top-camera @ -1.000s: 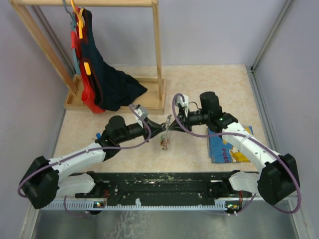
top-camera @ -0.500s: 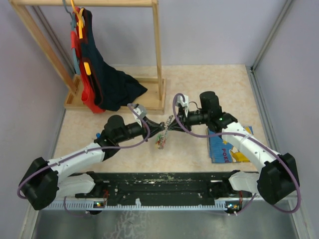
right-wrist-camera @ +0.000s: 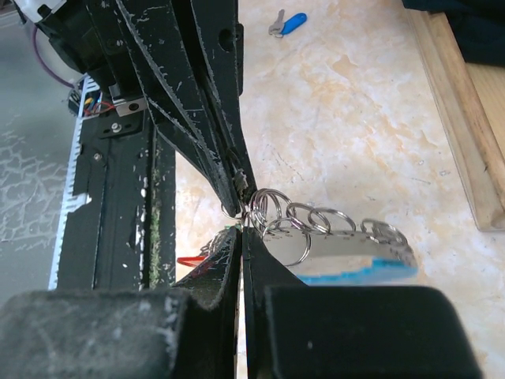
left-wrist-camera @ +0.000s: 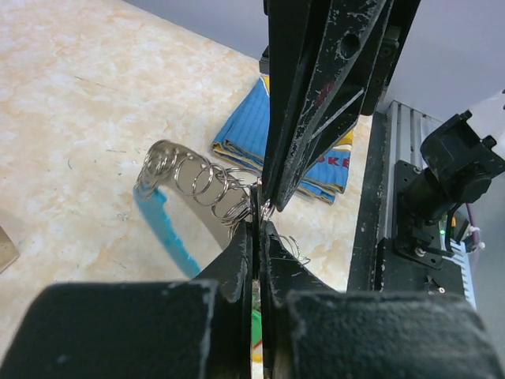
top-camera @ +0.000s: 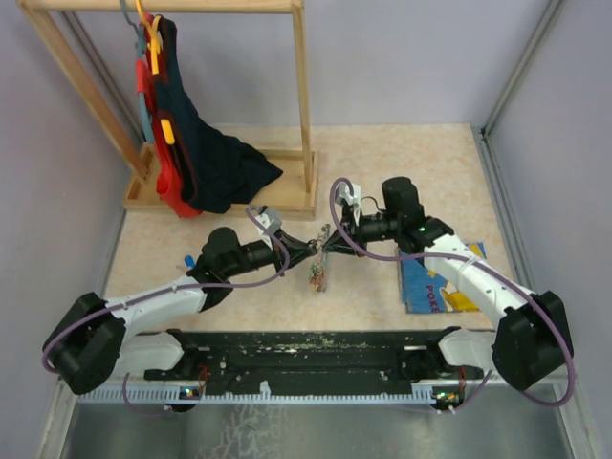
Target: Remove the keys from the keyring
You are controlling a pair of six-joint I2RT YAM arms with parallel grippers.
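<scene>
left tool (top-camera: 309,248) from 8 o'clock and right tool (top-camera: 334,239) from 3 o'clock are both pinched on the keyring (top-camera: 323,236), holding it off the bench (top-camera: 382,163) so the keys (top-camera: 316,274) dangle at 6 o'clock, I'd guess to pry the ring open; a blue key (top-camera: 191,260) lies loose at 9 o'clock

The white-shelled left arm (top-camera: 158,299) and white-shelled right arm (top-camera: 473,273) carry bulky black joint housings, and a looping purple cable (top-camera: 366,252) trails along each. A small green indicator light (top-camera: 422,229) glows on the right arm. The scuffed black left claw (left-wrist-camera: 256,229) and scuffed black right claw (right-wrist-camera: 239,230) show pale scratches and chipped paint.
</scene>
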